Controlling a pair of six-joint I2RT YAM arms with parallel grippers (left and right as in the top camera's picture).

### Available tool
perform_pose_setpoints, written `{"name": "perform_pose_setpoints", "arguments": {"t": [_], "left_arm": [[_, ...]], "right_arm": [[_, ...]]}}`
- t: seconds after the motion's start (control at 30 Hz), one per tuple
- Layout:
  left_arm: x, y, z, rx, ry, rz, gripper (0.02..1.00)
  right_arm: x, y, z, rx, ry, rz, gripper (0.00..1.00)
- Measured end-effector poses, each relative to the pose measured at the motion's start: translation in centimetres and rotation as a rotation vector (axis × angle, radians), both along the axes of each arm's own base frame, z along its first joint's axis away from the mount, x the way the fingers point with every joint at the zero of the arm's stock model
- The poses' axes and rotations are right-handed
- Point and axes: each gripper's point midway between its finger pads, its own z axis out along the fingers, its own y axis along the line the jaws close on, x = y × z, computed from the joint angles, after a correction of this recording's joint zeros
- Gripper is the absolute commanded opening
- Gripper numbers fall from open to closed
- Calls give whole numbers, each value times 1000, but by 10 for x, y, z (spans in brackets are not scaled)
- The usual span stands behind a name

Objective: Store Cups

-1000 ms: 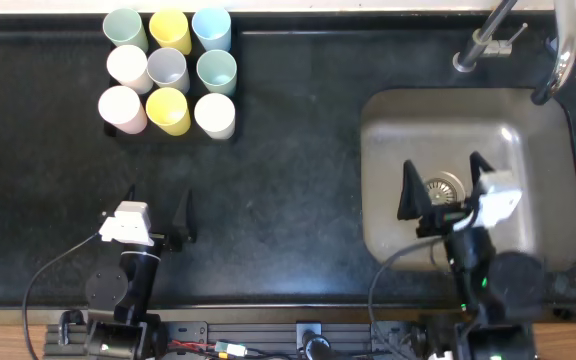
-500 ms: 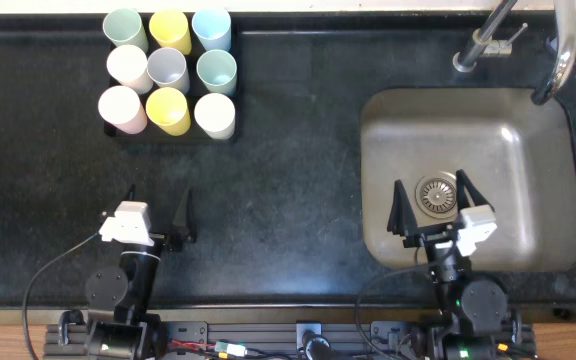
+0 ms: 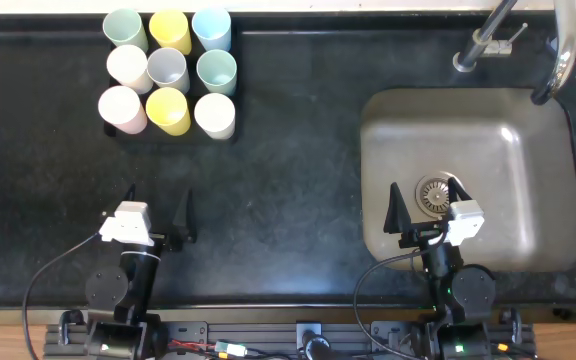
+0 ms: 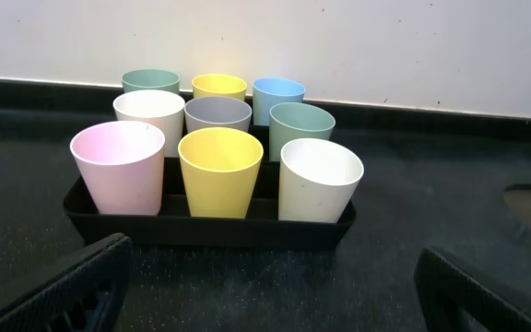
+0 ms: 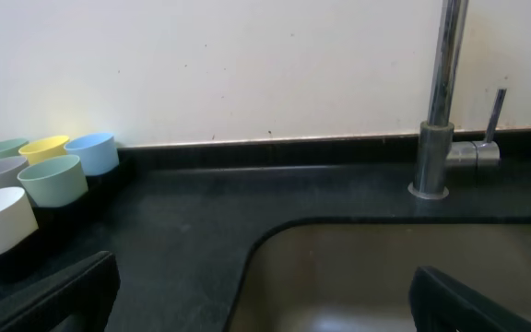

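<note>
Nine cups are sitting upright in the black tray on the tabletop, straight ahead of the left end effector, which is gaping wide and holding nothing. The right end effector is hanging over the sink, equally open and empty. Storing is probably finished.

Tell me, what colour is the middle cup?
The middle cup is grey, clearest in the top view.

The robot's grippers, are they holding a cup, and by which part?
No, nothing is held. The left gripper and right gripper are both open and empty. The cups all stand in their tray.
</note>
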Motion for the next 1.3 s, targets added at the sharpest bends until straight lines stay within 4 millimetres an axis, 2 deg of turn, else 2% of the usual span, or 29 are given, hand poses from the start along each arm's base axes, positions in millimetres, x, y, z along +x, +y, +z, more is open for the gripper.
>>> {"name": "perform_pose_setpoints", "arguments": {"t": [1.3], "left_arm": [[0,0,0,0,0,0,1000]], "right_arm": [[0,-1,0,0,0,-3,998]]}}
